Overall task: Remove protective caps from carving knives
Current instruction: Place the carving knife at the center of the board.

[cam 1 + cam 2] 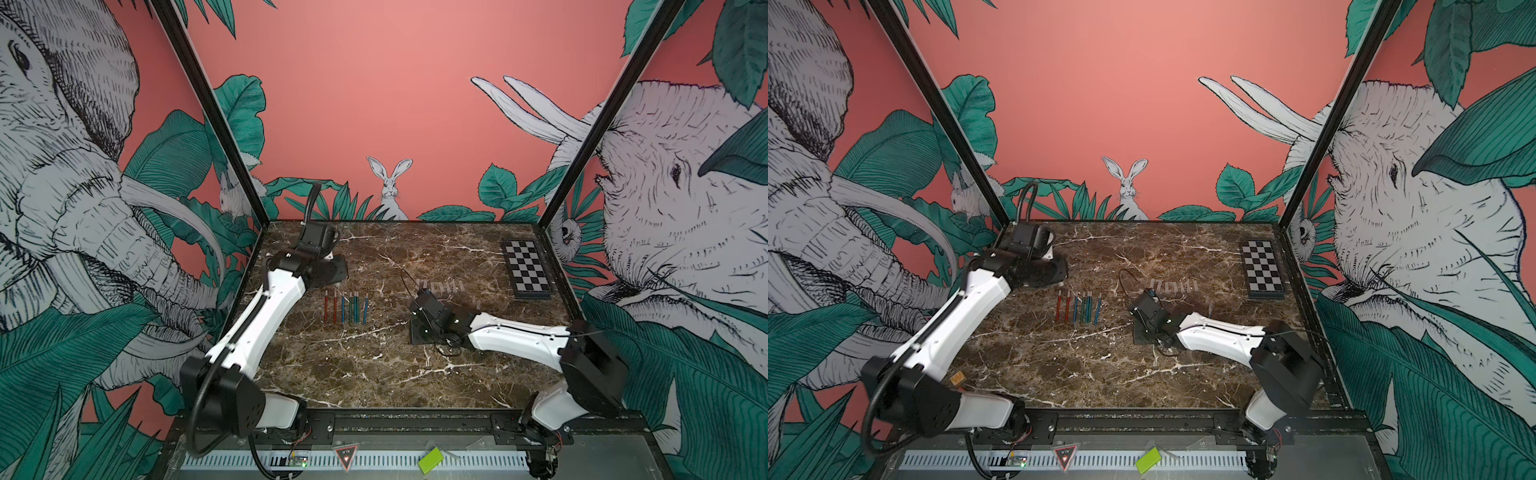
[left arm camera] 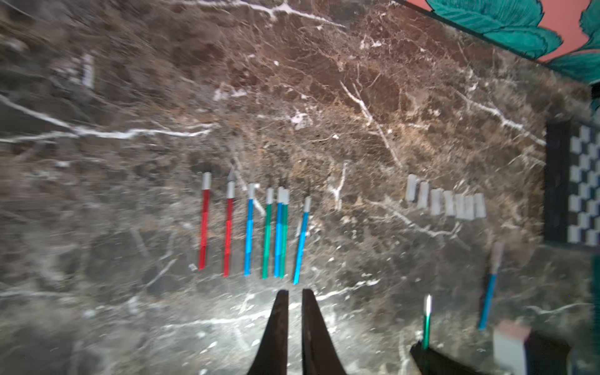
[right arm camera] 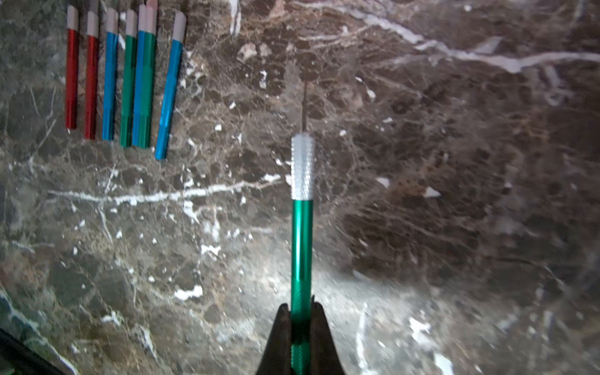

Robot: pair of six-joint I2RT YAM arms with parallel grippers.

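Note:
Several carving knives (image 1: 345, 308) with red, blue and green handles lie side by side on the marble, bare silver tips toward the back; both wrist views show the row (image 2: 250, 227) (image 3: 130, 81). My right gripper (image 3: 301, 311) is shut on a green carving knife (image 3: 302, 243) whose knurled collar and thin blade are uncovered. It hovers between the row and several loose protective caps (image 1: 441, 286) (image 2: 448, 203). A blue knife (image 2: 490, 285) lies apart with a greyish cap on its tip. My left gripper (image 2: 294, 292) is shut and empty, high above the table.
A black-and-white checkerboard (image 1: 527, 268) lies at the back right near the wall. The left arm's wrist (image 1: 326, 266) hangs over the back left of the marble table (image 1: 374, 374). Patterned walls close in three sides.

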